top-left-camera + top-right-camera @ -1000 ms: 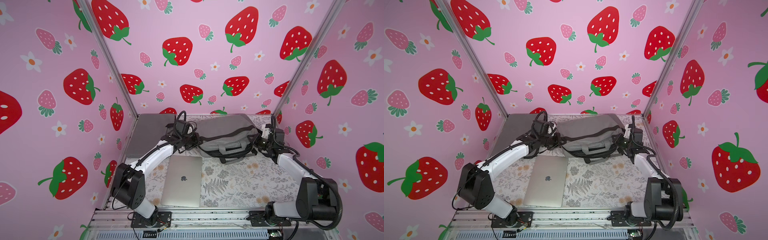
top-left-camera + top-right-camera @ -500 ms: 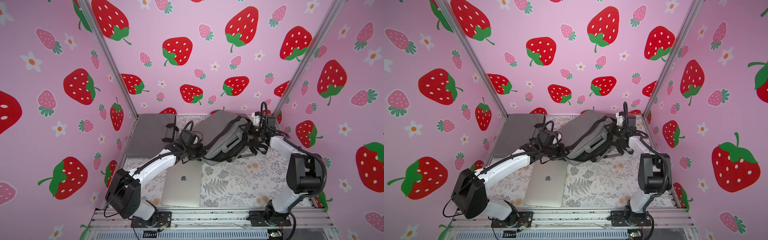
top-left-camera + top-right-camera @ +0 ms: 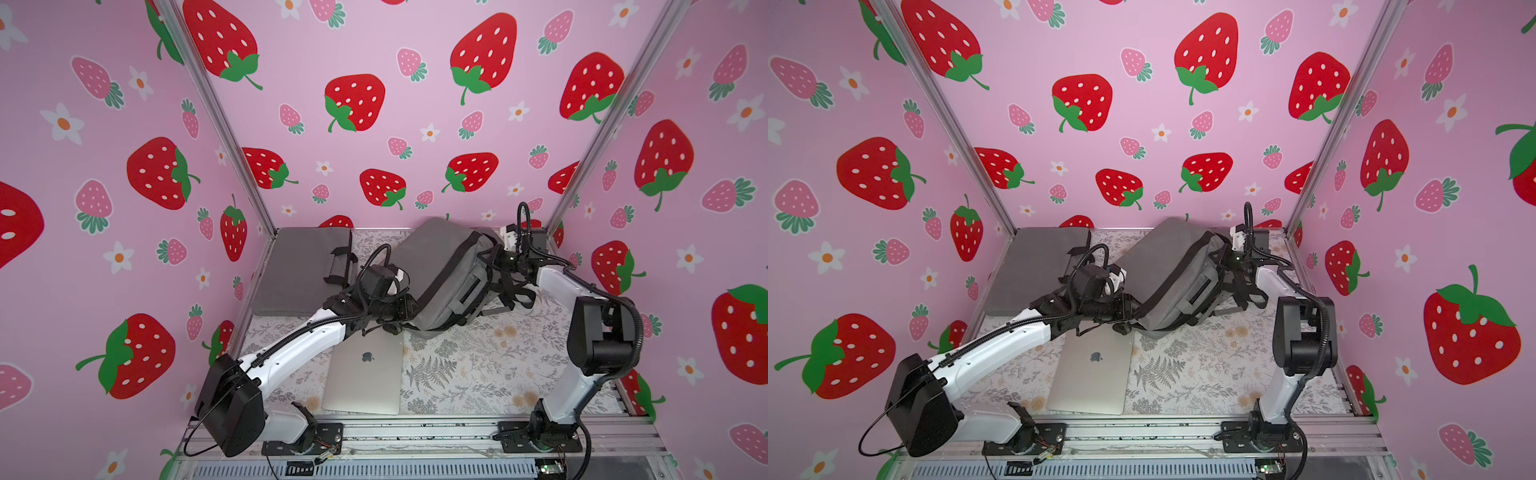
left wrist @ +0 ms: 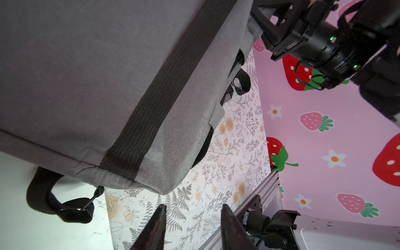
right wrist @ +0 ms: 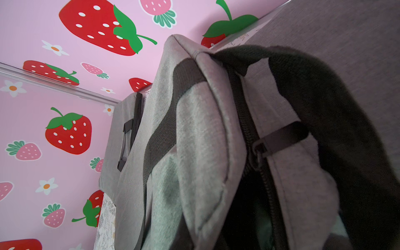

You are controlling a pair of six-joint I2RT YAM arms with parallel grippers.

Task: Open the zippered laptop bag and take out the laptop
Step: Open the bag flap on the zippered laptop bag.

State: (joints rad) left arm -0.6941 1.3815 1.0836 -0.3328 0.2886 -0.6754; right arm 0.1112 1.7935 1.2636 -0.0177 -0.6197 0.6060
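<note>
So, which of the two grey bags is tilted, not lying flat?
The grey bag between the arms: its end at the right gripper is raised. The other grey bag lies flat at the back left.

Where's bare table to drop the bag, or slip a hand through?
Best patch: floral cloth between the laptop, the tilted laptop bag and the right arm. Narrow strip between grey sleeve and bag at the back wall. Crowded: left side, where the left arm crosses to the bag's low corner.
</note>
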